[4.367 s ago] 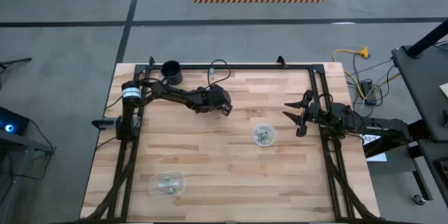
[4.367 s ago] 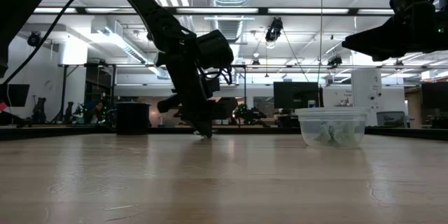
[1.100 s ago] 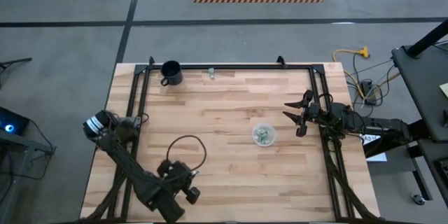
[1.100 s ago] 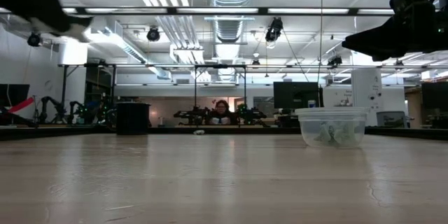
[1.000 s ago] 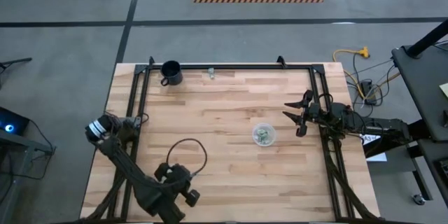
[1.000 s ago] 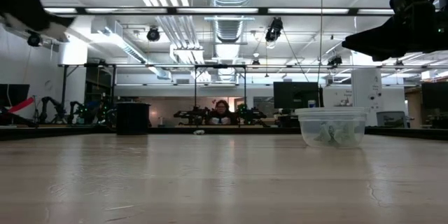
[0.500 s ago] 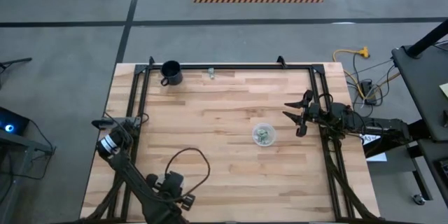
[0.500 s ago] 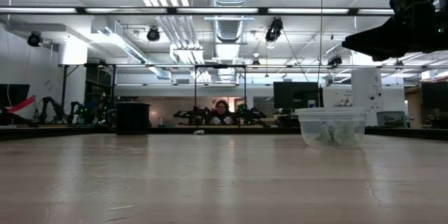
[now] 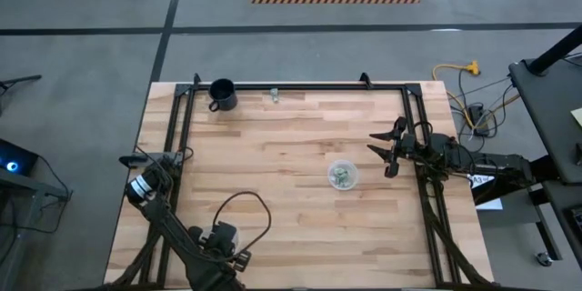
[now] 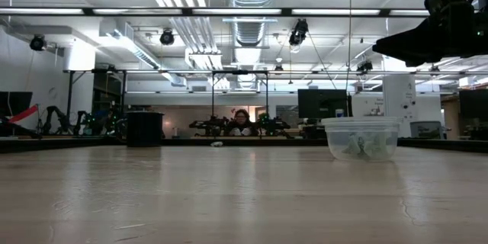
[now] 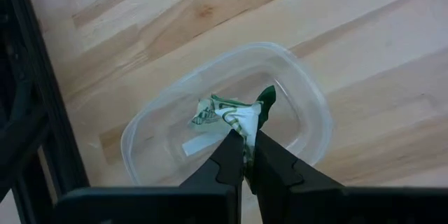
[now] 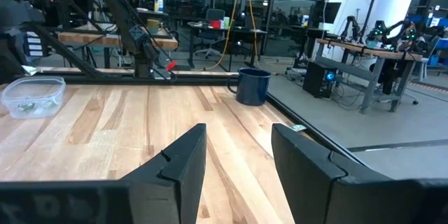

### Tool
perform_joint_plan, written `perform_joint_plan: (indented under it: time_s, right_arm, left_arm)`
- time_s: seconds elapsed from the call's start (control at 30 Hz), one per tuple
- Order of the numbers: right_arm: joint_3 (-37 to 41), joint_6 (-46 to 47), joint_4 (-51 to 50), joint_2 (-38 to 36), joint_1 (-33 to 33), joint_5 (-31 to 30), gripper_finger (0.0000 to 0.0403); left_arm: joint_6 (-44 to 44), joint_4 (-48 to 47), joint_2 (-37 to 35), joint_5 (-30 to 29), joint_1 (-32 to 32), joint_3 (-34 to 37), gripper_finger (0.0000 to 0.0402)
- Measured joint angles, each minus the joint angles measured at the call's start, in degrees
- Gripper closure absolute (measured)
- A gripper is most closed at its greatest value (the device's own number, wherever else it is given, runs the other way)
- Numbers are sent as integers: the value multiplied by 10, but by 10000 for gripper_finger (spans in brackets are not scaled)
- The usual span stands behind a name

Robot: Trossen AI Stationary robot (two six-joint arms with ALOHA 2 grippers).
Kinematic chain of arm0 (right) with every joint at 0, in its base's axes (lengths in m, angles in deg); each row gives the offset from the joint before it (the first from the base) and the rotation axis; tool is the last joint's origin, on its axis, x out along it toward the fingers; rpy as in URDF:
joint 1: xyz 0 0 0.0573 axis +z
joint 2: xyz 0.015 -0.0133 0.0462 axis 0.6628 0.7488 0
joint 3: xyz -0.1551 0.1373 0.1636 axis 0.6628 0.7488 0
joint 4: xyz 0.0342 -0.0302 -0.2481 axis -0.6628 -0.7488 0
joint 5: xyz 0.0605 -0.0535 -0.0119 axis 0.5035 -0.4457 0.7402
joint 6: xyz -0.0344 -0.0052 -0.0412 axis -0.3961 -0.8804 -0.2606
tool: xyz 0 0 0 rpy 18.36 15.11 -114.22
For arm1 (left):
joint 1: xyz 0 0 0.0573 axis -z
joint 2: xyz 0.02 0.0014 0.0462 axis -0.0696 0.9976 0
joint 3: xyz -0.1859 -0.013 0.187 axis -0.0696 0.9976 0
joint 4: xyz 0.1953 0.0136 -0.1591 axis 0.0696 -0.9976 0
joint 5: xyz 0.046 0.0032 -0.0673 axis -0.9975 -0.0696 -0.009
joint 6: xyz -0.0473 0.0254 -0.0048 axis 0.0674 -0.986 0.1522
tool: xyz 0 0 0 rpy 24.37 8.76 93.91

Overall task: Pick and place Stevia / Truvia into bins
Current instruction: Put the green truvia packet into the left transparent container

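In the left wrist view my left gripper is shut on a crumpled green-and-white Stevia packet, right over the opening of the clear rounded-rectangular bin. A white strip lies in that bin. In the high view this gripper is at the near left, and the arm hides the bin. The round clear bin with packets in it stands right of centre. One loose packet lies by the far edge. My right gripper waits open at the right side. My left gripper pinches one end of the crumpled packet between its two fingertips. The fingers come steeply from above. The rest of the packet sticks out beyond the tips over the bin's opening; whether it touches the bin's floor I cannot tell.
A black mug stands at the far left corner. A black frame rail runs close beside the rectangular bin. The round bin also shows in the low view. A person sits in the room behind the table.
My left gripper has tipped steeply downward at the table's near left, with a large shift over the table. It has stayed shut.
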Motion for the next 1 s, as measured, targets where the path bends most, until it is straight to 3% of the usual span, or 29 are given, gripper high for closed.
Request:
perform_joint_plan:
  time_s: [0.23, 1.0]
  right_arm:
    - [0, 0, 0, 0, 0, 0, 250]
    - [0, 0, 0, 0, 0, 0, 250]
  left_arm:
    - [-4, 0, 0, 0, 0, 2, 374]
    - [-5, 16, 0, -2, -2, 3, 369]
